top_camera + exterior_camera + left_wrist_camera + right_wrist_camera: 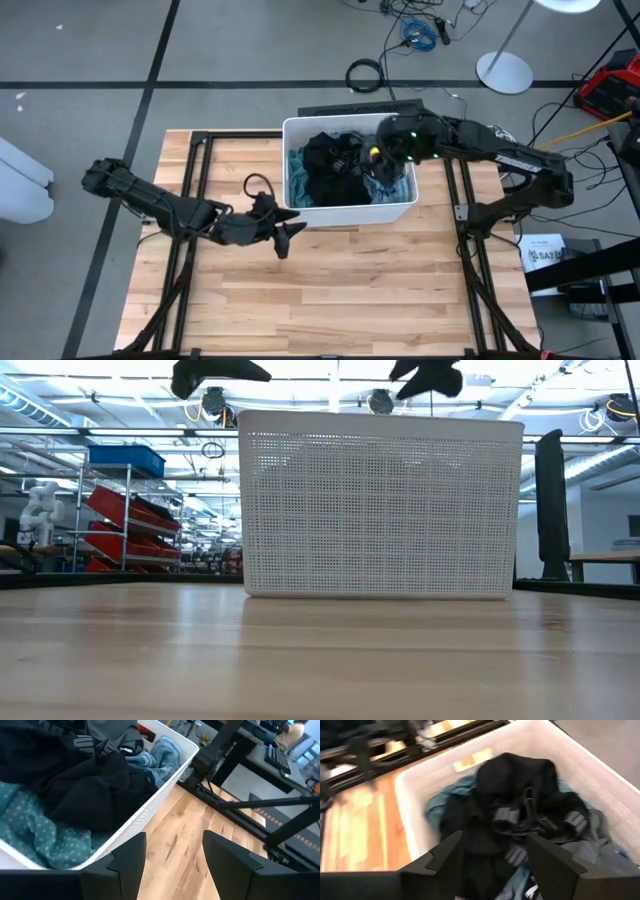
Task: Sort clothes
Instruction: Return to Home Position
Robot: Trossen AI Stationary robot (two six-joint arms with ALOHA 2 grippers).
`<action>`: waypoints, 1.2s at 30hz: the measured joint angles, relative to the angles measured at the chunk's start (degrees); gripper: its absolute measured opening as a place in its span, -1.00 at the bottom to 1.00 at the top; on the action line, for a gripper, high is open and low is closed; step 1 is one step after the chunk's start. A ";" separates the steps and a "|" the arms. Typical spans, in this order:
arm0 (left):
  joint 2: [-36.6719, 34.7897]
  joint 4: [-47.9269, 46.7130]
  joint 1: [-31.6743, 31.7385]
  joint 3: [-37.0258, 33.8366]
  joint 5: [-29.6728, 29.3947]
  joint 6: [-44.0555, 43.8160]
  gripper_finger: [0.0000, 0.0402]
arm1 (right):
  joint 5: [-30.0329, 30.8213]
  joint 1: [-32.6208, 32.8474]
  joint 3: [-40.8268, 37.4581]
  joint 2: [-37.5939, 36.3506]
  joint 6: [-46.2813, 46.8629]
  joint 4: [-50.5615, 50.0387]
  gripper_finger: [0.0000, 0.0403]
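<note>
High view: the clothes (345, 170) lie heaped inside the white bin (350, 213) on the far tabletop (330, 290). The right gripper (375, 155) hovers over them, open and empty. The left gripper (290, 238), also open, waits beside the bin's near-left corner. To return home cleanly, the right should probably rise straight up first so it snags no fabric.

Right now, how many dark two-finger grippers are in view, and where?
2. The left gripper hovers open over the wooden table beside a corner of the white plastic bin; the right gripper hovers open above the dark clothes inside it.
</note>
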 joint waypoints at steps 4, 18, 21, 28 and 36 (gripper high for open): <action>-0.21 2.14 2.43 0.00 3.61 4.59 0.02 | -0.30 3.66 0.00 -2.98 -1.74 -1.58 0.00; -14.54 -1.86 8.59 0.00 5.80 19.24 0.02 | 0.18 11.89 -15.83 -23.60 4.87 9.50 0.00; -18.17 -7.49 9.21 0.00 5.62 18.84 0.02 | 0.18 11.89 -22.57 -29.63 8.15 15.04 0.00; -26.22 -17.82 9.17 0.00 2.33 16.53 0.02 | 0.25 11.89 -38.29 -44.13 14.87 26.16 0.00; -34.35 -23.09 9.17 -2.17 -1.87 15.14 0.02 | 1.99 11.83 -51.94 -58.06 21.58 30.78 0.00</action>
